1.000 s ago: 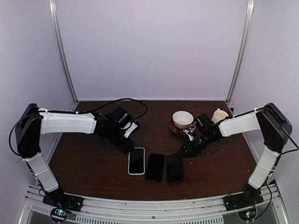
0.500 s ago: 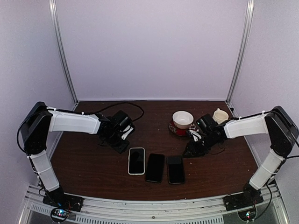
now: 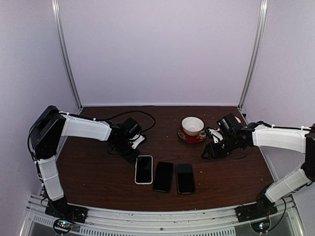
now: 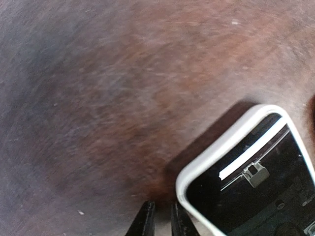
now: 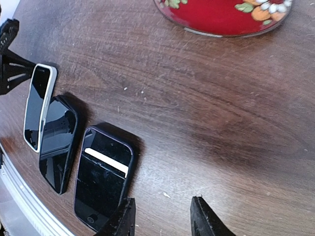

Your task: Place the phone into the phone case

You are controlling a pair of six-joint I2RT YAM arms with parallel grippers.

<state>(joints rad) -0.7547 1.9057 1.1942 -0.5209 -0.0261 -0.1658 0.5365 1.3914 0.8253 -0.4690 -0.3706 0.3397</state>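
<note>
Three phones lie side by side near the table's front. A phone in a white case (image 3: 143, 169) is on the left, a bare black phone (image 3: 163, 176) in the middle, and a phone in a dark purple-edged case (image 3: 185, 178) on the right. My left gripper (image 3: 130, 155) is slightly open and empty just beyond the white case's far left corner (image 4: 231, 142); its tips (image 4: 162, 222) rest close to the wood. My right gripper (image 3: 205, 155) is open and empty, to the right of the dark-cased phone (image 5: 103, 179), its tips (image 5: 162, 219) apart from it.
A white bowl (image 3: 192, 124) stands on a red flowered saucer (image 3: 189, 138) at the back right, also in the right wrist view (image 5: 224, 14). A black cable (image 3: 133, 113) loops behind the left arm. The purple walls and metal posts ring the table.
My right gripper has let go of the dark-cased phone and drawn back to the right; that phone now lies flat and straight. My left gripper has lowered toward the table beside the white case.
</note>
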